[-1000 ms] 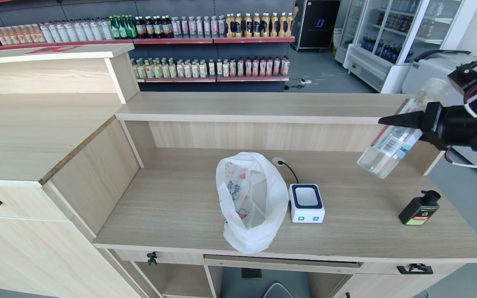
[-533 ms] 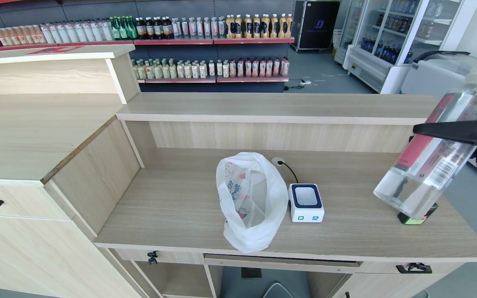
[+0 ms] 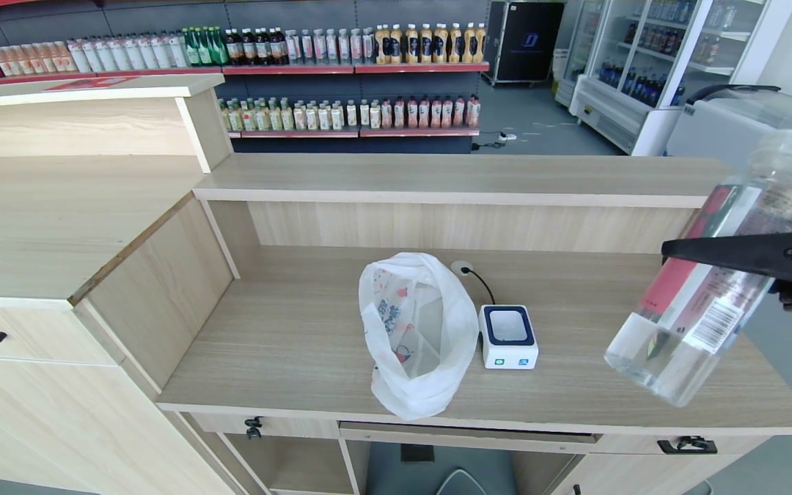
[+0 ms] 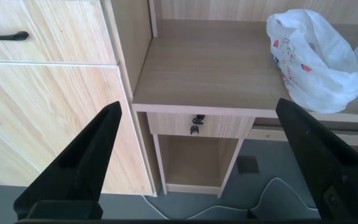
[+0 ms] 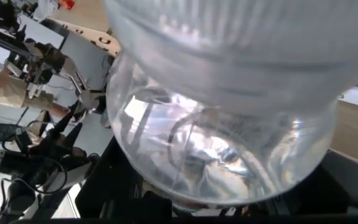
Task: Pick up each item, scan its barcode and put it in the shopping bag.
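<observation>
Head view: right hand [image 3: 712, 265] grips the clear plastic bottle with red-white label [image 3: 705, 309], tilted above the wooden desk's [image 3: 300, 330] front right corner; best to swing its barcode squarely over the white square scanner [image 3: 509, 336].

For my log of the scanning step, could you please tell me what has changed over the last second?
The right gripper, shut on the clear bottle throughout, carried it from above the counter's far right end nearer to the head camera, then slightly down and left toward the scanner. The shopping bag and scanner stayed put.
</observation>
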Motion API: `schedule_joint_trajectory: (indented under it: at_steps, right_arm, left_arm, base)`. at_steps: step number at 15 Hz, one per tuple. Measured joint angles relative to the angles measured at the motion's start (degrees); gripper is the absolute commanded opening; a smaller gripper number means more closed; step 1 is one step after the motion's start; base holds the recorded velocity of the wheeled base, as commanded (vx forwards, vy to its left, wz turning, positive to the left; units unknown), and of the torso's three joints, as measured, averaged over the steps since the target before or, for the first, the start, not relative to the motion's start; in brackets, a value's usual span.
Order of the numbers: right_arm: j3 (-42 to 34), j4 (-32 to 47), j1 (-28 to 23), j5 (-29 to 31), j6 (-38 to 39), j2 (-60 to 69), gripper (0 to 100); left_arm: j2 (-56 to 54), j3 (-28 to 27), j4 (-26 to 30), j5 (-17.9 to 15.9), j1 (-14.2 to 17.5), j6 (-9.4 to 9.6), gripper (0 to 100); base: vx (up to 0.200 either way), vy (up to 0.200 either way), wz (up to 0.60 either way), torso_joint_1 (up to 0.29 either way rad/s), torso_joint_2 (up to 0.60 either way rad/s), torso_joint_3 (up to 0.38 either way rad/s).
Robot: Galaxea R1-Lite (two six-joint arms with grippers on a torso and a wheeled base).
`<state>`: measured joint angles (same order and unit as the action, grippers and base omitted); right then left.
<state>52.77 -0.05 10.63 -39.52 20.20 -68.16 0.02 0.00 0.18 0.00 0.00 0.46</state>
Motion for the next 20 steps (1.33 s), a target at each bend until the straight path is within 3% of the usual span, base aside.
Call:
schedule_joint_trajectory:
  at_steps: [4,11,20]
  right_arm:
    - [0.56,-0.16,6.01,1.49,2.24,0.20,0]
    - [2.32,-0.17,10.01,3.21,1.67,-0.91,0]
    - [-1.01,0.00,15.75,7.29,1.99,2.58,0]
  left_arm:
    - [0.00,0.00,0.00,0.00,0.00,0.02,100]
    - [0.00,0.00,0.00,0.00,0.00,0.00,100]
    - [0.00,0.00,-0.02,0.00,0.00,0.02,100]
  base:
    - [0.000,0.000,0.00,0.000,0.00,0.000]
    - [0.000,0.000,0.00,0.000,0.00,0.000]
    - [0.000,0.000,0.00,0.000,0.00,0.000]
